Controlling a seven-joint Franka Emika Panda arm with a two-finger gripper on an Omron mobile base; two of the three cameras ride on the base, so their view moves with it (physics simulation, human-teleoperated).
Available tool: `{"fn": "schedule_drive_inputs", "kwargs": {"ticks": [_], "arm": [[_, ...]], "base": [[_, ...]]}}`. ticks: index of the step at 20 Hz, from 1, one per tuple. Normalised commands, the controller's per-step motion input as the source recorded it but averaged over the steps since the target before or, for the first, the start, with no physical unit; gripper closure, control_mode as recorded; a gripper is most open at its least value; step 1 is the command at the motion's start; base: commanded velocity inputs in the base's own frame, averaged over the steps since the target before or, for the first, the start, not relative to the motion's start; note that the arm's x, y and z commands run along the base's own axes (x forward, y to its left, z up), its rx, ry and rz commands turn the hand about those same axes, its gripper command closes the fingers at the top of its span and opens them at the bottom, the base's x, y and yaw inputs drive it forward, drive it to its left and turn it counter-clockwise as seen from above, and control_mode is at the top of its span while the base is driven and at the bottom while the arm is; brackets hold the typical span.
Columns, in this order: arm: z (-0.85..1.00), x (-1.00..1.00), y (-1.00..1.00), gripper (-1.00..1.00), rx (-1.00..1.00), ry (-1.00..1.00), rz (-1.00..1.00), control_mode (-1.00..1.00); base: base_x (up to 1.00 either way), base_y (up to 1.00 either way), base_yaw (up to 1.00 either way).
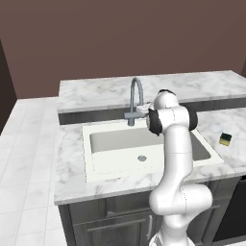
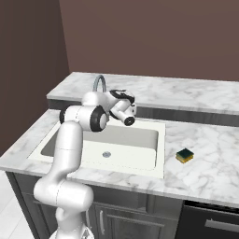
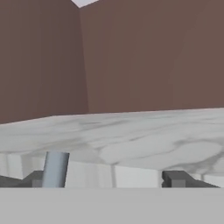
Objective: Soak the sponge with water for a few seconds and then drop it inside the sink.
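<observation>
The sponge point(image 1: 225, 139) point(image 2: 185, 155), yellow with a dark top, lies on the marble counter to the right of the sink point(image 1: 98, 166) point(image 2: 154, 163), apart from the arm. My gripper point(image 1: 142, 110) point(image 3: 103, 180) is at the base of the grey faucet point(image 1: 137, 98) point(image 2: 99, 83), behind the basin. In the hand view its two dark fingertips point(image 3: 179, 178) stand wide apart, open, with a grey faucet part point(image 3: 54, 169) between them, close to the left tip. Nothing is held. The water is out of view.
A raised marble ledge point(image 1: 192, 86) point(image 2: 186, 93) runs behind the sink, with a brown wall beyond it. The round grey drain point(image 1: 141, 157) point(image 2: 106, 154) sits in the basin floor. My white arm point(image 1: 178, 158) rises over the sink's front right part.
</observation>
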Motion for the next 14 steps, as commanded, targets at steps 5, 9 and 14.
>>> {"fn": "schedule_drive_inputs", "kwargs": {"ticks": [5, 9, 14], "arm": [[-0.30, 0.00, -0.06, -1.00, 0.01, 0.05, 0.00, -1.00], [-0.32, 0.00, -0.13, -1.00, 0.01, 0.14, 0.00, -1.00], [-0.39, 0.00, -0.08, -1.00, 0.00, 0.15, 0.00, -1.00]], "base": [[0.00, 0.00, 0.00], [0.00, 0.00, 0.00], [0.00, 0.00, 0.00]]}}
